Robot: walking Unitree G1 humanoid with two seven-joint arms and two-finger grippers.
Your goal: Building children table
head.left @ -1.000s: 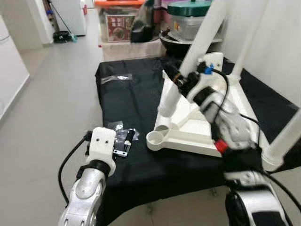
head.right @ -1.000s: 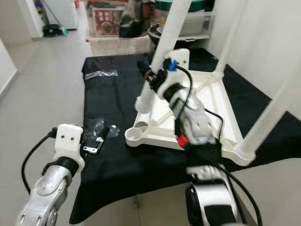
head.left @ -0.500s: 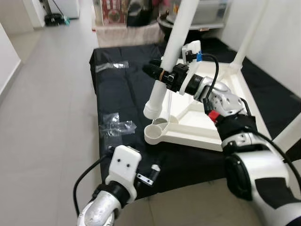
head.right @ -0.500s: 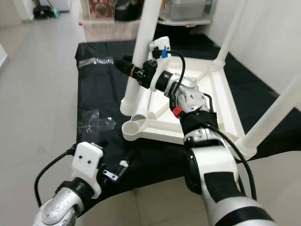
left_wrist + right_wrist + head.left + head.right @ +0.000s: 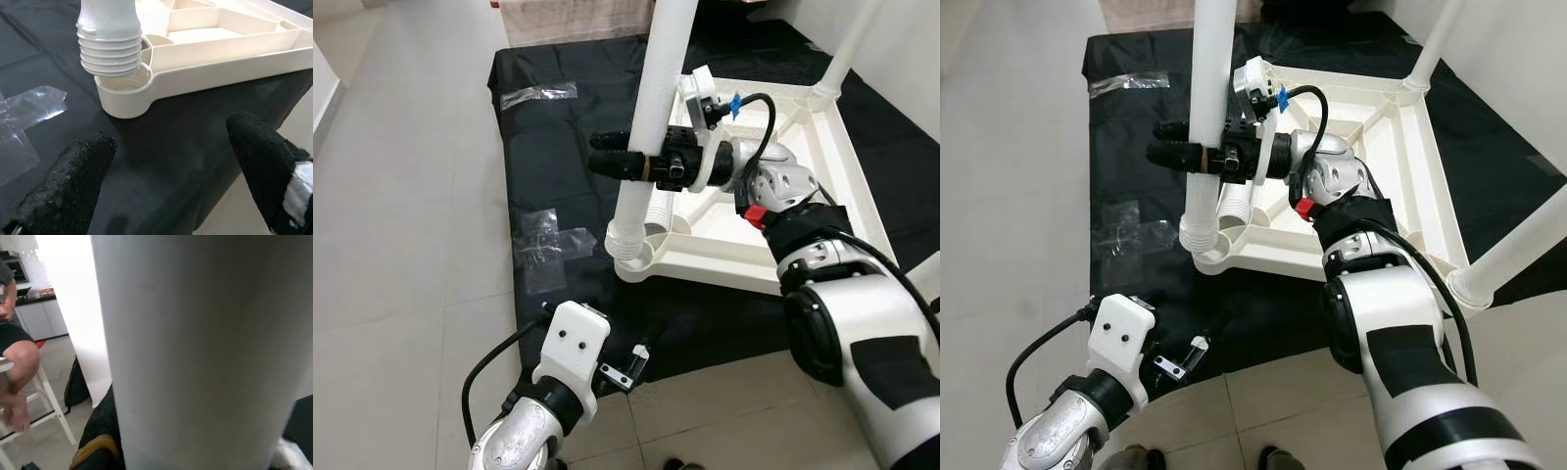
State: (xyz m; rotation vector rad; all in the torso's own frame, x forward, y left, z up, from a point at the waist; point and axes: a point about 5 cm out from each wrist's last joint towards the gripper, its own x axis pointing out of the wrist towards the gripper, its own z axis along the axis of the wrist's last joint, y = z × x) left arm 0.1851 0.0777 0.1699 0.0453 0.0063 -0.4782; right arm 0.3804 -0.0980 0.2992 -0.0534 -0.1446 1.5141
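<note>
Down comes the leg (image 5: 651, 127) — half a second ago its threaded end hung above and a bit off the corner socket (image 5: 124, 90); now it sits right over that socket, threads still just above the rim. I also see the head has tipped down more, so the whole picture has shifted.

My right gripper (image 5: 625, 163) is clamped across the leg partway up, black fingers (image 5: 607, 164) poking out past it toward my left. Clenched on the leg, no doubt about that.

What matters now: the leg's long axis runs near upright, with a slight lean, and the socket lies directly below its lower end. In the left wrist view the ribbed end looks a touch off-centre over the opening, overlapping the far rim, so I judge it needs a small nudge to line up before any pressing or twisting.

The tabletop (image 5: 803, 176) lies upside down on the black cloth (image 5: 558, 137), with another leg (image 5: 1435, 44) already standing at the far corner and one at the near right.

My left gripper (image 5: 171, 161) hovers low near the cloth's near edge, in front of the socket, jaws spread wide and holding nothing. It is the nearer one to steady the tabletop corner.
</note>
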